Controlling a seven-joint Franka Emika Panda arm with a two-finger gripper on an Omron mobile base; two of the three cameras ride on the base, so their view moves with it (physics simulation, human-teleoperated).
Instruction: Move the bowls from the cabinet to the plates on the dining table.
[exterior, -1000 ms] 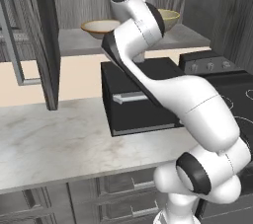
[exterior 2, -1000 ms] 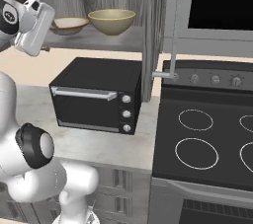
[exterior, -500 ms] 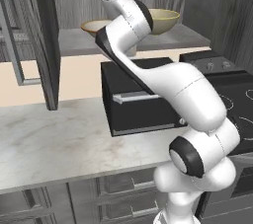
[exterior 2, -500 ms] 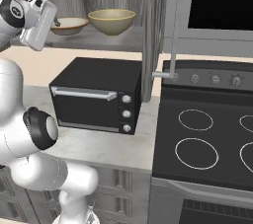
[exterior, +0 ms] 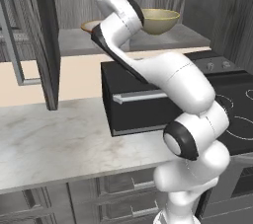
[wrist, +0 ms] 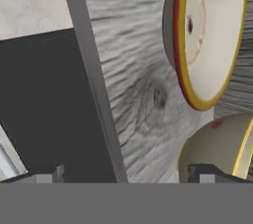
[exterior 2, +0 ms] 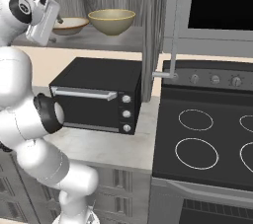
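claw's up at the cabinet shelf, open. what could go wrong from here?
1. The two round tan bowls sit side by side on the dark grey wood-grain cabinet shelf. The open claw reaching for one could nudge the other.
2. The shelf's front edge crosses the hand view close to the claw; a low approach may clip it.
3. The black toaster oven stands directly under the shelf, so a slipped bowl would probably land on it.

You see two tan bowls upright and side by side on the open cabinet shelf, upper left of the right base view; the left bowl sits shallower.
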